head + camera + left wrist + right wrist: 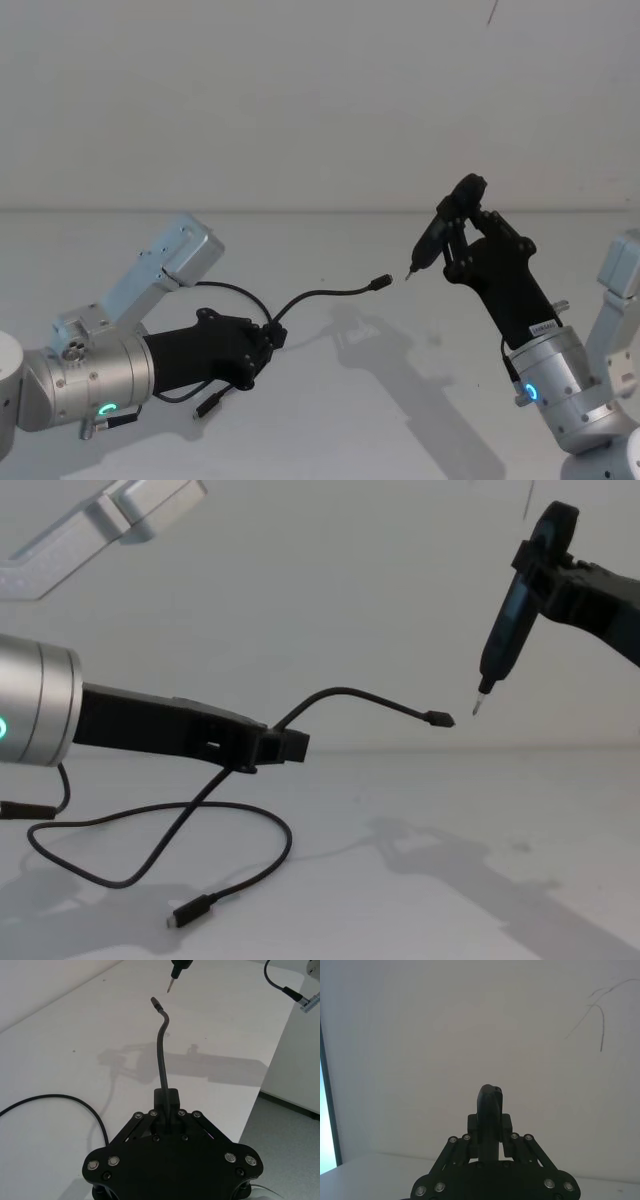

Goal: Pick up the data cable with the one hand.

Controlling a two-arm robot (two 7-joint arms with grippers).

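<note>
A: Where is the data cable (345,695) sitting?
B: The left hand (285,745) is pinching it above the white surface (450,820), one plug jutting ahead, the rest trailing down.
A: And the right hand (540,565)?
B: It is gripping a pen-shaped tool (500,645).

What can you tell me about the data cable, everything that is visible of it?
The data cable is a thin, black, flexible cord with a small plug at each end. The left gripper is shut on it near one end, so that a short stretch arches out through the air, its plug close to the metal tip of the pen-shaped tool in the right gripper. The rest hangs in a loop onto the white table, where the other plug lies.
</note>
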